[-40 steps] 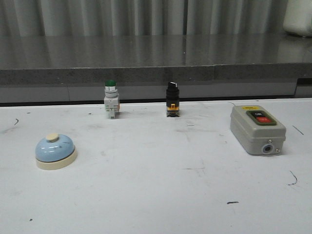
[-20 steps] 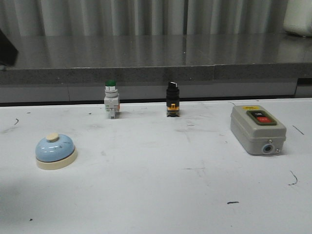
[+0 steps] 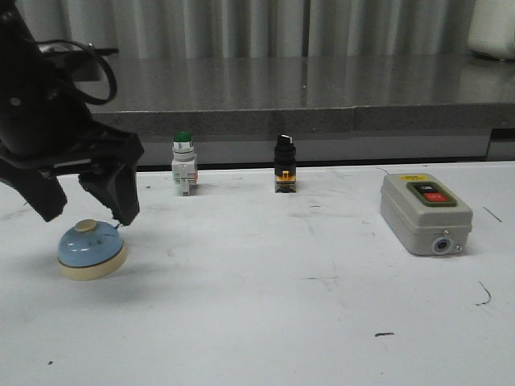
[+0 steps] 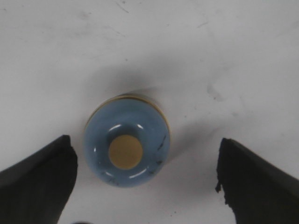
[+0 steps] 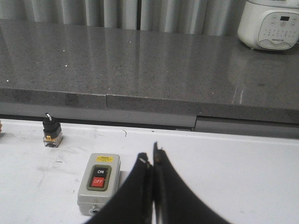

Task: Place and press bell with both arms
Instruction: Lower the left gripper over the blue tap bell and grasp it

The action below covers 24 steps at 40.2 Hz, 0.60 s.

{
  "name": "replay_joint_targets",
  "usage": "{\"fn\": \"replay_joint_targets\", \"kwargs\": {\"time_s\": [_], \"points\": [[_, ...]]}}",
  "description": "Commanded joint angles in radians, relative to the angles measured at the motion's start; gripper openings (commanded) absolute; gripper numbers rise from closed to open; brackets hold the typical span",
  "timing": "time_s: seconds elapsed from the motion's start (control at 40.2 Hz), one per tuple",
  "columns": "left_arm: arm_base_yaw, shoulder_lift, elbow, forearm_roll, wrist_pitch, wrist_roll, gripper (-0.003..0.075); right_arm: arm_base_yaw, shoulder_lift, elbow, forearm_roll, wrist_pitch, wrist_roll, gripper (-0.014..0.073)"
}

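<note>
The bell, a light-blue dome with a cream base and knob, sits on the white table at the near left. My left gripper hangs open just above it, one finger to each side. In the left wrist view the bell lies between the two wide-apart fingertips, closer to one of them and untouched. My left gripper holds nothing. My right gripper is shut and empty, held above the table; it does not show in the front view.
A grey switch box with black and red buttons lies at the right, also in the right wrist view. A green-capped push button and a black selector switch stand at the table's back edge. A dark counter runs behind.
My left arm has come into the front view from the left and dropped over the bell with its gripper open. The bell has not moved.
</note>
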Motion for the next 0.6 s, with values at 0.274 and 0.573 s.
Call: {"fn": "replay_joint_targets", "kwargs": {"time_s": [0.274, 0.573], "points": [[-0.008, 0.107, -0.108, 0.009, 0.046, -0.008, 0.0559, -0.005, 0.015, -0.038, 0.002, -0.086, -0.002, -0.0069], [-0.008, 0.109, -0.108, 0.043, 0.050, -0.008, 0.0251, -0.005, 0.015, -0.038, 0.002, -0.086, -0.002, -0.0069]]}}
